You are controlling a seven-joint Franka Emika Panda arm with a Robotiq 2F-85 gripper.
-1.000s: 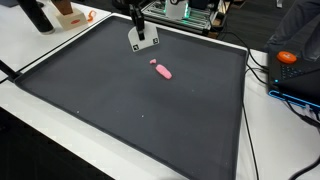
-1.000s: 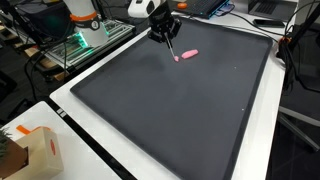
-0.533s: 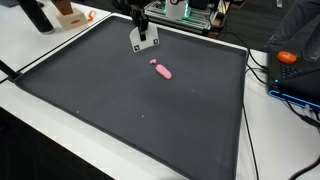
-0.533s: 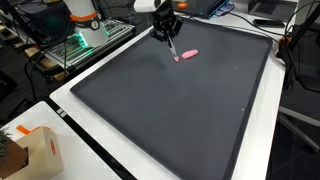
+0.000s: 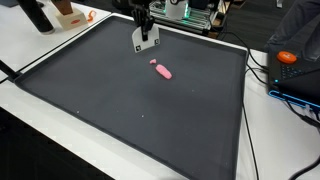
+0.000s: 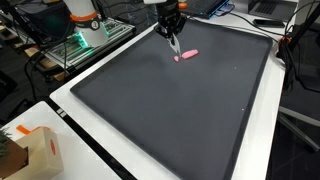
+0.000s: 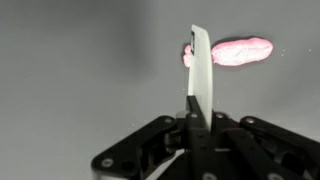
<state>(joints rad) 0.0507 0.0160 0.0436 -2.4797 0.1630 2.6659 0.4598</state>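
My gripper [image 5: 144, 24] [image 6: 171, 27] [image 7: 200, 122] is shut on a flat white card [image 5: 146, 40] [image 6: 175, 45] [image 7: 202, 65] and holds it upright, hanging down over the far part of a large black mat [image 5: 130, 120] [image 6: 170, 110]. The card's lower edge is several centimetres above the mat. A small pink elongated object [image 5: 161, 70] [image 6: 186, 55] [image 7: 240, 50] lies on the mat close to the card's tip. In the wrist view the card is seen edge-on and covers the pink object's left end.
An orange object [image 5: 287, 57] and cables lie past one mat edge. A cardboard box [image 6: 30, 152] sits on the white table beside the mat. Electronics with green lights [image 6: 85, 42] stand behind the mat. The arm's base area [image 5: 190, 12] is at the far edge.
My gripper with the card has risen a little and shifted slightly sideways along the far part of the mat. The pink object has not moved.
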